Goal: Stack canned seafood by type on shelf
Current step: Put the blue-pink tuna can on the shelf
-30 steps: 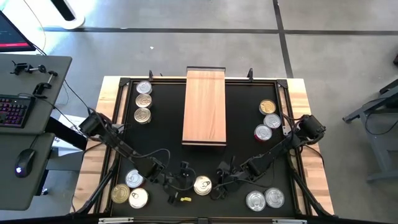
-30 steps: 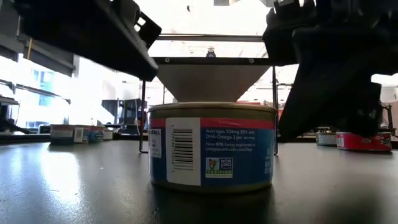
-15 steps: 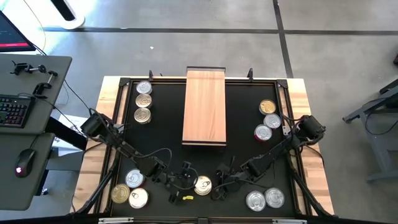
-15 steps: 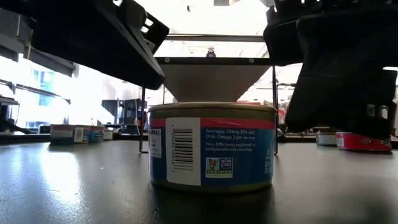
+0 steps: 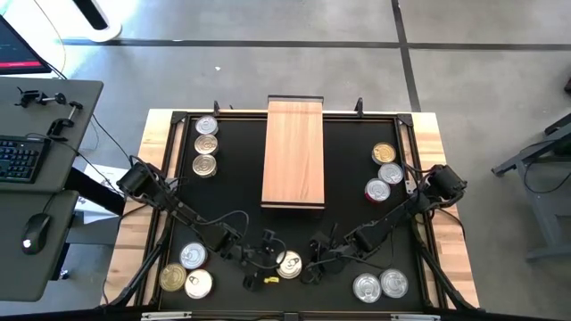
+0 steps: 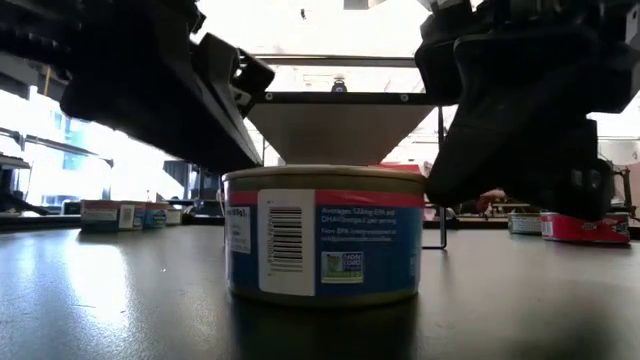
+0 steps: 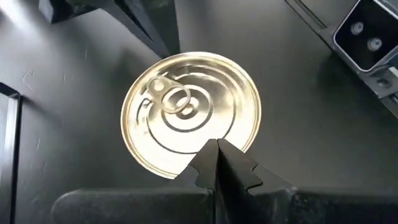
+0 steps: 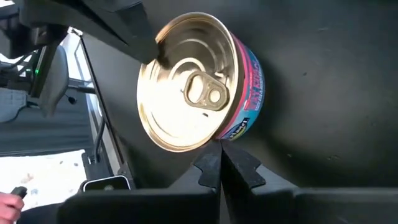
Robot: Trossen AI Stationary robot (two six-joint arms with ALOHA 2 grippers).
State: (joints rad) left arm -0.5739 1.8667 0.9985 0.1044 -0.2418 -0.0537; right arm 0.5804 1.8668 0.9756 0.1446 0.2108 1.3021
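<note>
The canned seafood tin at work point(image 5: 288, 264) stands upright near the table's near edge. It has a gold pull-tab lid point(image 7: 189, 112) and a blue-and-red label point(image 6: 320, 240). My left gripper point(image 7: 217, 148) is shut, its tips over the lid's rim on the tin's left side point(image 5: 273, 260). My right gripper point(image 8: 219, 150) is shut at the tin's right side point(image 5: 309, 266). The light-brown wooden shelf point(image 5: 294, 152) lies at the middle far side of the table with nothing on it. My left gripper's shut fingertips point(image 7: 208, 155) overlap the lid's rim point(image 7: 186, 163), coming slanting down from the table's left; whether they touch it I cannot tell. My right gripper's shut fingertips point(image 8: 211, 158) meet the tin's labelled side wall point(image 8: 239, 127) near its top, slanting down from the right. The tin stands flat on the table.
Other tins stand in groups: three far left point(image 5: 205, 145), three at the right point(image 5: 384, 172), three near left point(image 5: 187, 272), two near right point(image 5: 380, 285). A small yellow object point(image 5: 268, 279) lies by the near edge. Cables trail along both arms.
Both shut grippers have closed in on the tin, the left one moving right and down, the right one moving left. The tin has slid a little toward the table's left, staying upright.
</note>
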